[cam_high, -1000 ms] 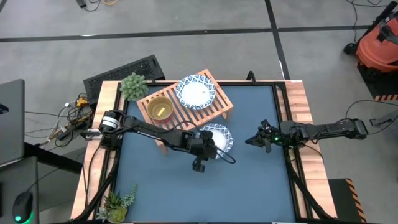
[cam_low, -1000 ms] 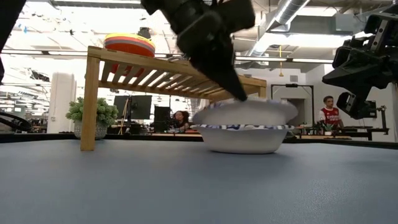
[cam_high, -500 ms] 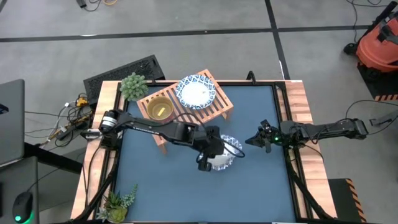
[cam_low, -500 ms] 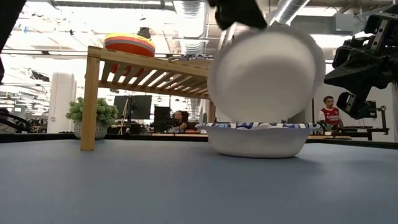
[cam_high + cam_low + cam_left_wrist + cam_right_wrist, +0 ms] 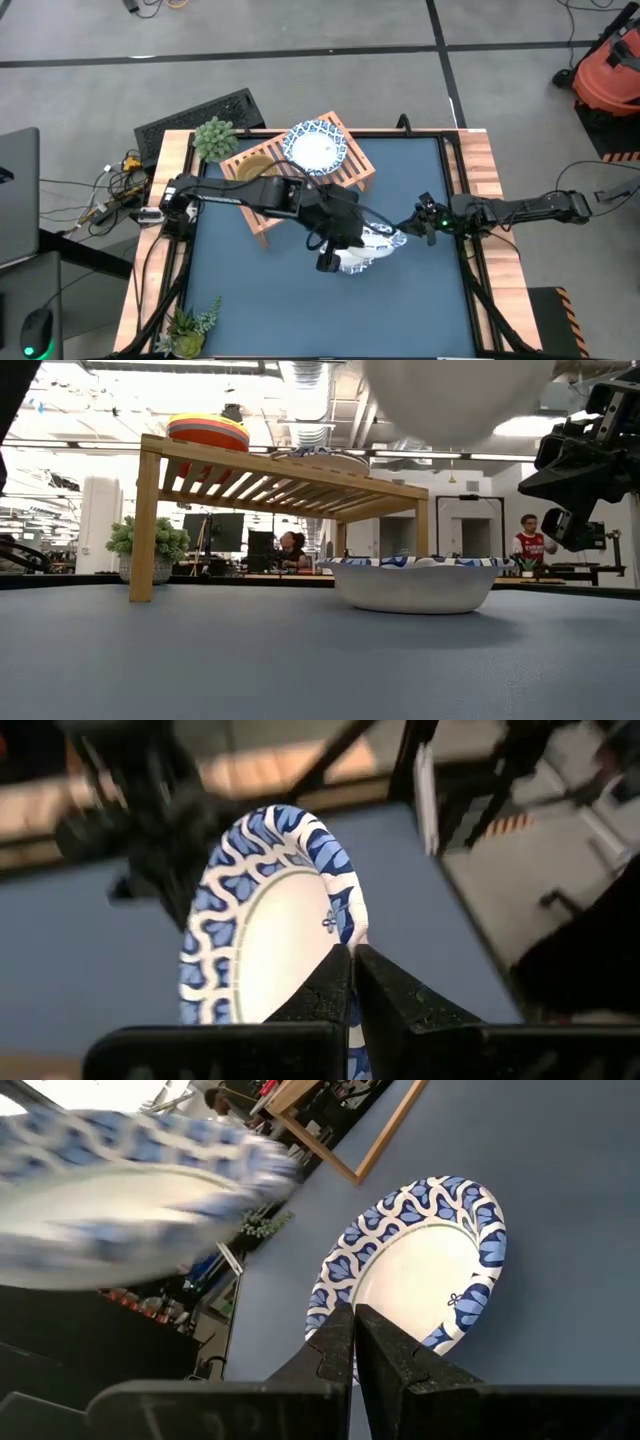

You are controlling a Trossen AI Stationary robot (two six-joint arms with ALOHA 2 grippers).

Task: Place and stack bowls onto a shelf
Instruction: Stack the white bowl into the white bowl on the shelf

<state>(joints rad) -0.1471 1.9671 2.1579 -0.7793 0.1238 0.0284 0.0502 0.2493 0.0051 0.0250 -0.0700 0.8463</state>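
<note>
My left gripper is over the table's middle, shut on a white bowl with a blue patterned rim. That bowl hangs high above the table. A second such bowl rests on its base on the blue mat, just below it. A third patterned bowl and a stack of coloured bowls sit on the slatted wooden shelf. My right gripper hovers slightly open, just right of the two bowls. My left gripper pinches the lifted bowl's patterned rim between its two fingers, one finger on the inner face and one on the outer. The bowl is lifted clear of the bowl on the mat and of the table.
A potted plant stands at the shelf's far-left corner and another at the table's near-left corner. A black slab lies beyond the far edge. Wooden rails border the mat. People sit in the room behind.
My left gripper has taken the upper patterned bowl off the one beneath, tipped it up on edge, then carried it up and toward the table's right. The lower bowl stayed on the mat, shifted a little toward the near edge.
</note>
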